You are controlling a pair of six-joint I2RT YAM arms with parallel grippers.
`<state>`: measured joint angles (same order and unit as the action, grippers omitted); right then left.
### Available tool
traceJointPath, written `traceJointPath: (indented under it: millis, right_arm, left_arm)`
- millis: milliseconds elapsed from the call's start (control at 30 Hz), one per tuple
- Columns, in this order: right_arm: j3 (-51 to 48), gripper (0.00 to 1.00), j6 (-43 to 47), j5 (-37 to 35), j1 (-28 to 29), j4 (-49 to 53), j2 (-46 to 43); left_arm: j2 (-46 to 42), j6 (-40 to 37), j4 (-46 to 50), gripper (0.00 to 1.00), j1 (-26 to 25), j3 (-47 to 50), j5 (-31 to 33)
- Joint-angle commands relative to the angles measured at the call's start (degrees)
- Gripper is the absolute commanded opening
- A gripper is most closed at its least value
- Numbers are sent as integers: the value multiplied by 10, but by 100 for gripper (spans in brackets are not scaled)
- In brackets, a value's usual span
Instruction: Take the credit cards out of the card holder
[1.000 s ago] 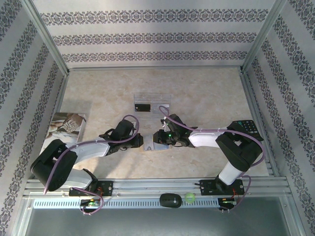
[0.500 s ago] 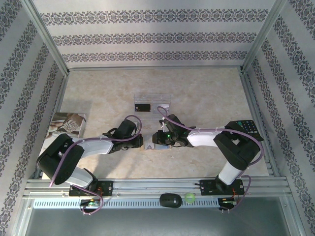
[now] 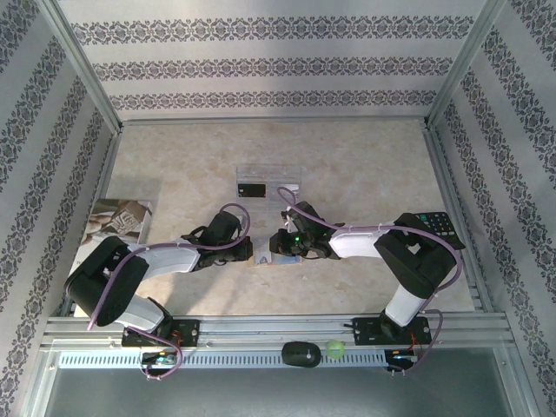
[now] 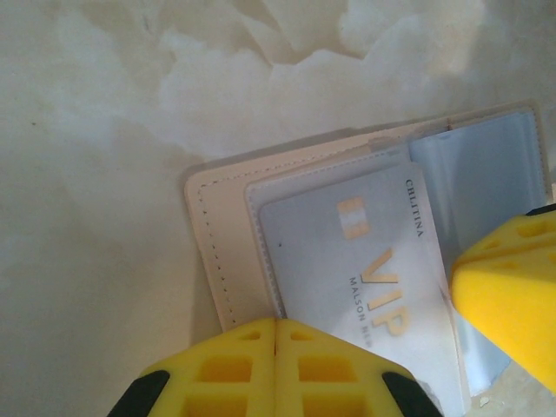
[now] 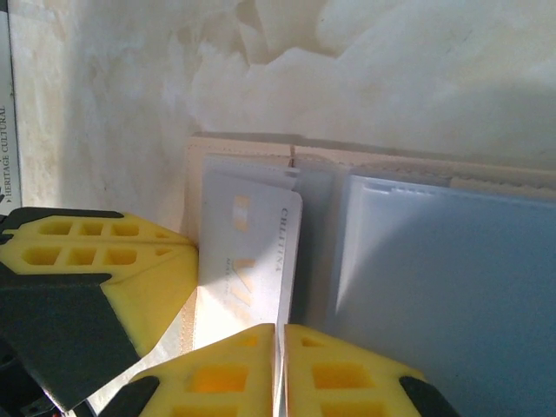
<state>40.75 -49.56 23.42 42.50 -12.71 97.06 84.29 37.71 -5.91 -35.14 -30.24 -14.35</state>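
Paper booklet (image 3: 117, 221) lies at the far left of the table (image 3: 365, 156); it is not part of the job, so leave it

Left gripper (image 4: 276, 334): jaws together, tips set on the near edge of the tan card holder (image 4: 221, 234). You cannot tell from here whether they nip the cover or only bear down on it. Either way I read it as the hold-down

Card holder: lies open and flat at mid-table, between your two arms, pale blue-grey inside facing up. The pale VIP card (image 4: 347, 269) sits in a clear sleeve (image 4: 486, 165) on one leaf. In the right wrist view its top corner stands free of the sleeve

Behind the holder is the clear tray (image 3: 291, 174) with a black card (image 3: 251, 188) in it, so one card looks done

Right gripper (image 5: 278, 343): jaws closed, and the card's long edge runs straight into the seam between them. I take that as a pinch on the pale VIP card

Step in hand: pulling the second card; the grip looks made, the card is not yet out. Next you need a slow, flat draw out through the sleeve's open side, with the left holding the holder down. Watch for the holder dragging along or the thin card slipping

Keypad device (image 3: 439, 228) sits far right, well apart
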Motion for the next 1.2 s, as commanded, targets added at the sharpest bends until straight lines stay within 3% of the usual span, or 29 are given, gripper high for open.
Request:
traceJointPath:
  millis: [0,867,1167]
  right_arm:
    - [-7,11,-9,-9,-4,-15,-1]
    - [-33,16,-43,3,-14,-62,0]
    - [-35,12,-56,16,-11,-83,18]
  left_arm:
    - [21,-4,11,6,6,16,12]
    - [19,-1,4,5,6,19,6]
    - [21,-4,4,5,6,18,3]
